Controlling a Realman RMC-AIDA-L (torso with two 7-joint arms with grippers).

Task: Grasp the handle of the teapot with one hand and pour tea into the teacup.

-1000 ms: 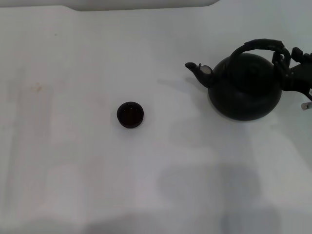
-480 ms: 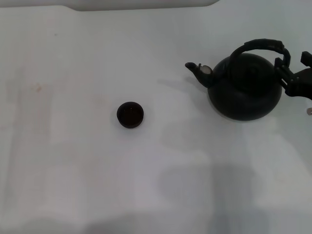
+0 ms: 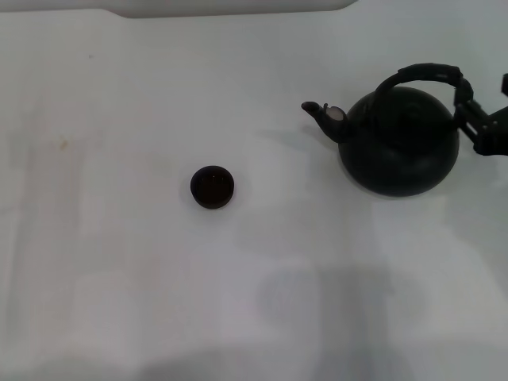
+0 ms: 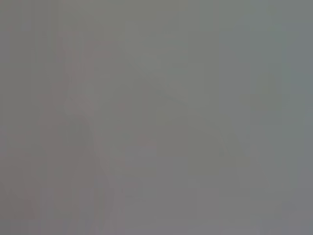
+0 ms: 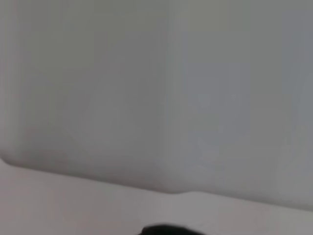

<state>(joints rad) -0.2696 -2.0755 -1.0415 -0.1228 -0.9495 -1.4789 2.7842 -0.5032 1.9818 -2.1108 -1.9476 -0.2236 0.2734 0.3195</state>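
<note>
The matte-black teapot (image 3: 401,147) stands upright on the white table at the right, its spout (image 3: 317,115) pointing left. Its hoop handle (image 3: 425,73) arches over the lid and nothing holds it. The small dark teacup (image 3: 212,186) sits alone near the middle of the table, well left of the spout. My right gripper (image 3: 484,99) is at the right edge of the head view, just right of the handle, open and empty, with one finger (image 3: 465,111) close to the handle's right end. The left gripper is out of view.
The white table (image 3: 119,278) spreads around both objects. A pale raised edge (image 3: 230,8) runs along the back. The right wrist view shows a blank pale surface with a dark sliver (image 5: 168,230) at its lower edge. The left wrist view is plain grey.
My right gripper was at the handle's right end a second ago. It has let go and drawn back to the right. The teapot and teacup have not moved.
</note>
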